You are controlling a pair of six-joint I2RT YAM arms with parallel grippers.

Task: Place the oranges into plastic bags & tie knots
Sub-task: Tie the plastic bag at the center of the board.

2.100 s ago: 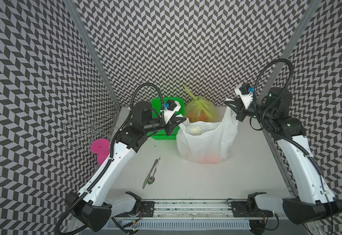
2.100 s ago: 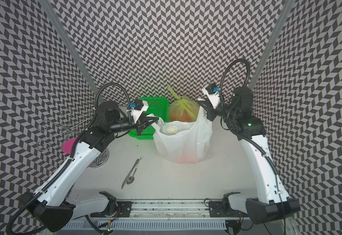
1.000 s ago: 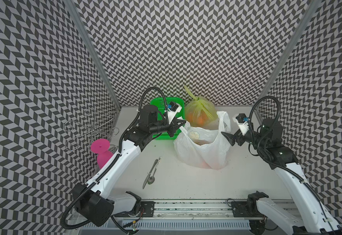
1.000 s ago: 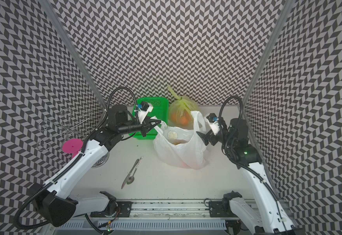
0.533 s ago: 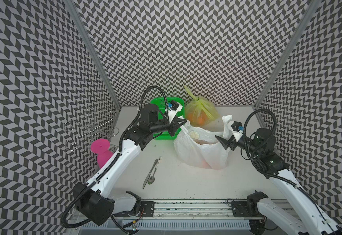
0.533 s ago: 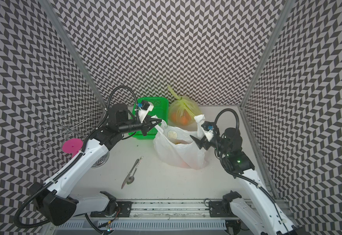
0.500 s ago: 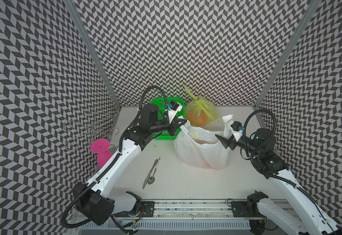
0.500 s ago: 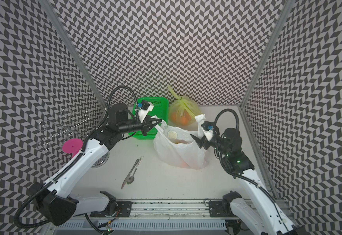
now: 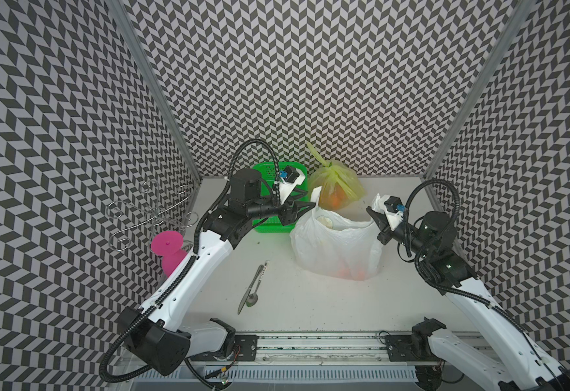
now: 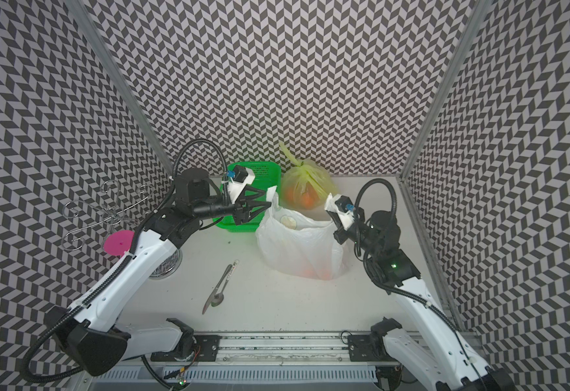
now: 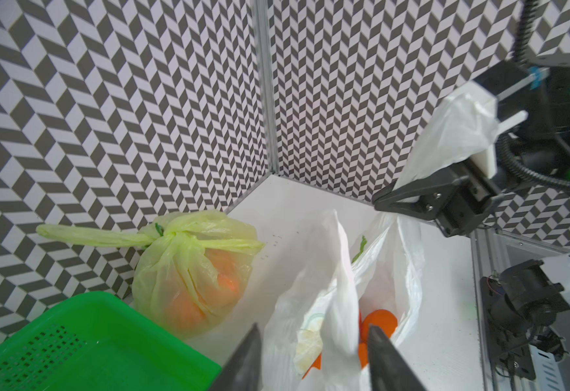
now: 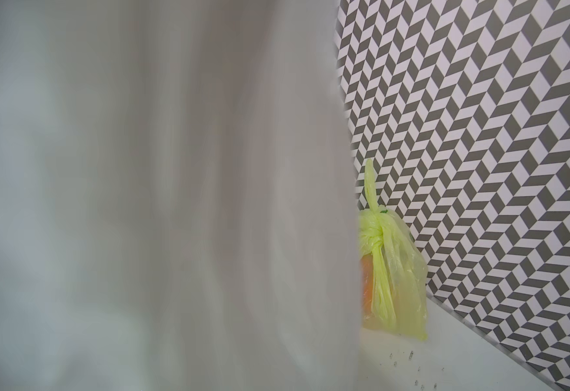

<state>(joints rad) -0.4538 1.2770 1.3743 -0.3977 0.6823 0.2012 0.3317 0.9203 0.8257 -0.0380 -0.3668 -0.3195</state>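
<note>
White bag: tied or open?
Open, untied. The white bag gapes at the top, oranges show inside, handles apart with no knot.

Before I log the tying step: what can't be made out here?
- Right wrist view: blurred white bag film fills most of it, hiding the right gripper.
- Top views: oranges in that bag uncountable through film.
- Left wrist view: frame edge cuts left gripper.
</note>
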